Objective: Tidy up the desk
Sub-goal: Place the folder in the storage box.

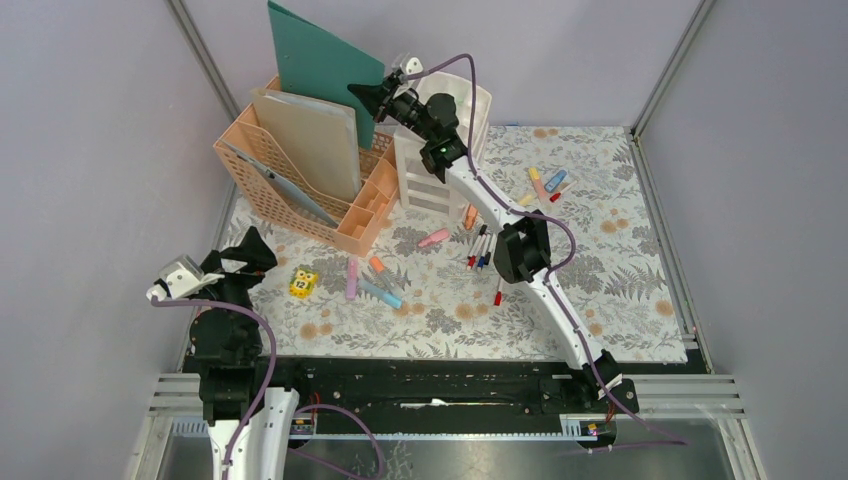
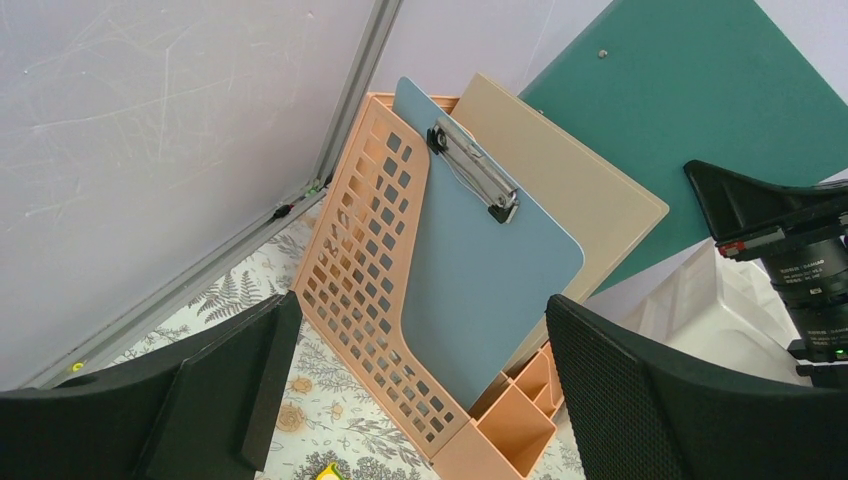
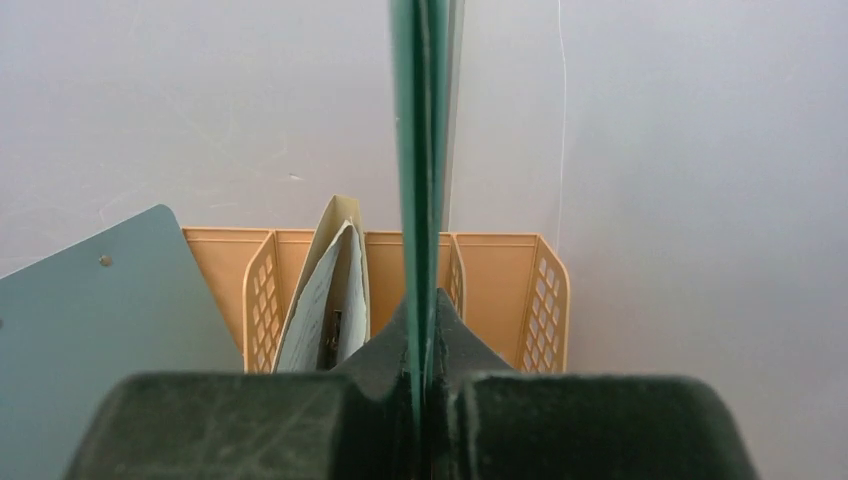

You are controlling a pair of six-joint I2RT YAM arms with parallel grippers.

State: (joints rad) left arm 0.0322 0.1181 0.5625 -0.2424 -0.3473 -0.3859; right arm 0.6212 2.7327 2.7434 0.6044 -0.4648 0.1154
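Observation:
The desk [image 1: 600, 290] is covered by a pale cloth with a fern and flower print. My right gripper [image 1: 372, 95] is shut on the right edge of a green board [image 1: 320, 60], holding it upright over the peach file rack [image 1: 300, 200]. In the right wrist view the green board [image 3: 420, 150] runs edge-on between my shut right gripper [image 3: 422, 310], above the rack's slots [image 3: 500, 280]. My left gripper [image 1: 245, 262] hangs open and empty at the desk's left side. In its own view the left gripper [image 2: 420, 310] faces the rack [image 2: 365, 260], which holds a blue clipboard [image 2: 490, 290] and a tan folder [image 2: 580, 190].
A white drawer unit [image 1: 478, 105] stands right of the rack, under the right arm. Pens [image 1: 480, 250] and highlighters [image 1: 545, 185] lie scattered mid-desk. More markers [image 1: 365, 280] and a yellow cube [image 1: 303, 283] lie in front of the rack. Grey walls enclose three sides.

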